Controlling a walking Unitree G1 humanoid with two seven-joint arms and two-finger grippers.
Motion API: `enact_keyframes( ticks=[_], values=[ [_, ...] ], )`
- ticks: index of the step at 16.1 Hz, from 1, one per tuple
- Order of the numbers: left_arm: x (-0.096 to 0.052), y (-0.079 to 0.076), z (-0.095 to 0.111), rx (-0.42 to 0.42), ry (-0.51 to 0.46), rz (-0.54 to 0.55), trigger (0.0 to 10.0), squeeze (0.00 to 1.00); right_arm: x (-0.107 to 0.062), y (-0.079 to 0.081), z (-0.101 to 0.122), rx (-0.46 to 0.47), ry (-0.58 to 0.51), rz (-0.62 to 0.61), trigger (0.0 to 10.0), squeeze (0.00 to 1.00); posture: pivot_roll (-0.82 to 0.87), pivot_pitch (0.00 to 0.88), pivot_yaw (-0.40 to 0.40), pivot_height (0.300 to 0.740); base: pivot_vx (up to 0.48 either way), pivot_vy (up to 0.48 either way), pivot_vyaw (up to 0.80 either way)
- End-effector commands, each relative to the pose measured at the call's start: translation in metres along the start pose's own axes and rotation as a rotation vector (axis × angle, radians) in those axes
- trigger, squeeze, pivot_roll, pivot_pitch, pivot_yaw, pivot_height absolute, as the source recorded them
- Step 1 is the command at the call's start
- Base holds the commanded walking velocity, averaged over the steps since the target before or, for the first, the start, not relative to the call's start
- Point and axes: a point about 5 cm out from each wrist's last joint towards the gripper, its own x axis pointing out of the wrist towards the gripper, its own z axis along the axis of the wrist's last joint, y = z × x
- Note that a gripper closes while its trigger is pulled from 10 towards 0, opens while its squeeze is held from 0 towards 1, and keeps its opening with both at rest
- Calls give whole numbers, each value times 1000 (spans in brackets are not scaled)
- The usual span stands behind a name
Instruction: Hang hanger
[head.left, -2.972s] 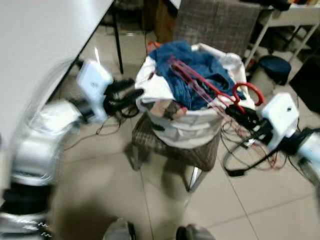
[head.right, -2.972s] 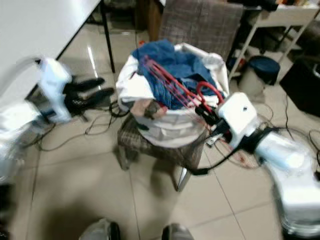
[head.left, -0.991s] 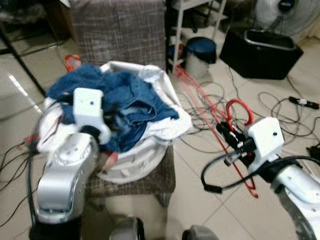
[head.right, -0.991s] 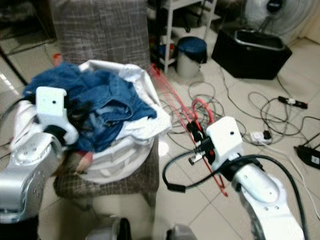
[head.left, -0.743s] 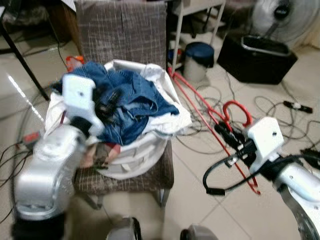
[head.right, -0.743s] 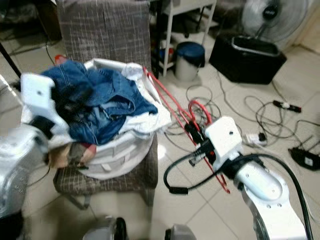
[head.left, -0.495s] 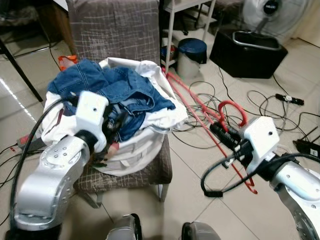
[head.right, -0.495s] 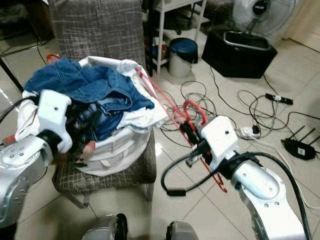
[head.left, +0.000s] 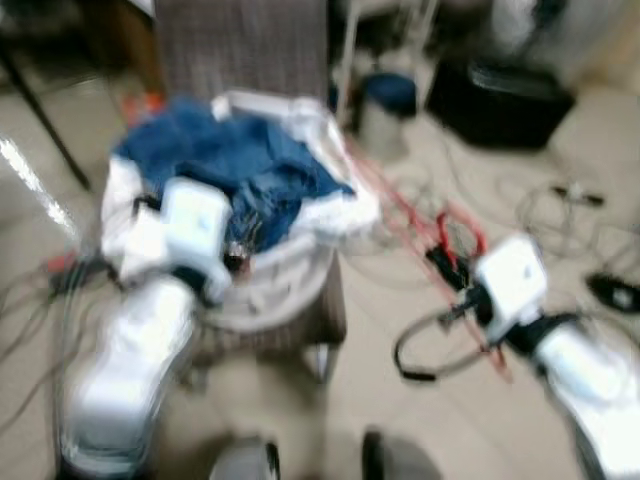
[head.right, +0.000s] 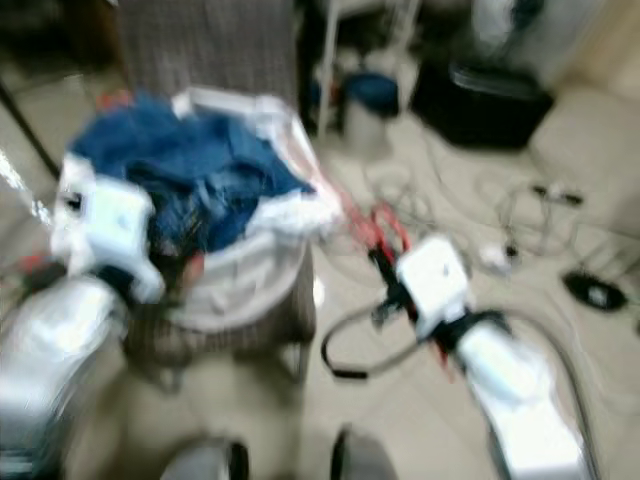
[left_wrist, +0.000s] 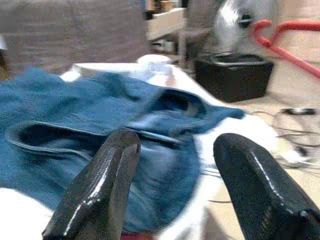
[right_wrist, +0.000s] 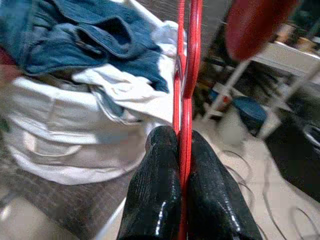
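Change: since half a second ago the left arm has lowered slightly beside the basket; head views now blurred.
Right gripper (right_wrist: 180, 165): fingers clamped on the red hanger (right_wrist: 186, 75), held low beside the chair (head.left: 240, 50).
Left gripper (left_wrist: 175, 165): fingers spread wide, empty, over blue jeans (left_wrist: 90, 150) in the white laundry basket (head.left: 300, 250).

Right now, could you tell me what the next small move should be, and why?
Probably carry the red hanger clear of the laundry basket toward a rail: the right end effector already clamps it, and the open left end effector hovers over the jeans.
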Motion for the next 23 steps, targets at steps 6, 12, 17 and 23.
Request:
enact_keyframes(
  ticks=[6, 12, 17, 23],
  values=[
    [4, -4, -7, 27, -16, 55, 10000, 0, 6, 2, 5, 30, -75, -86, 10000, 0, -93, 123, -18, 740, 0, -264, 424],
    [19, -8, 1, 24, -40, 40, 10000, 0, 8, -15, 2, 18, -54, -153, 10000, 0, -92, 124, 2, 740, 0, -400, 667],
    [31, -13, 11, 0, -100, -19, 10000, 0, 7, -16, 8, 100, -65, -228, 10000, 0, -112, 99, 17, 740, 124, 0, -99],
    [30, -2, 6, 4, -71, 47, 10000, 0, 6, -6, 6, 15, -34, -86, 10000, 0, -118, 95, 14, 740, 407, 0, -267]
  ],
)
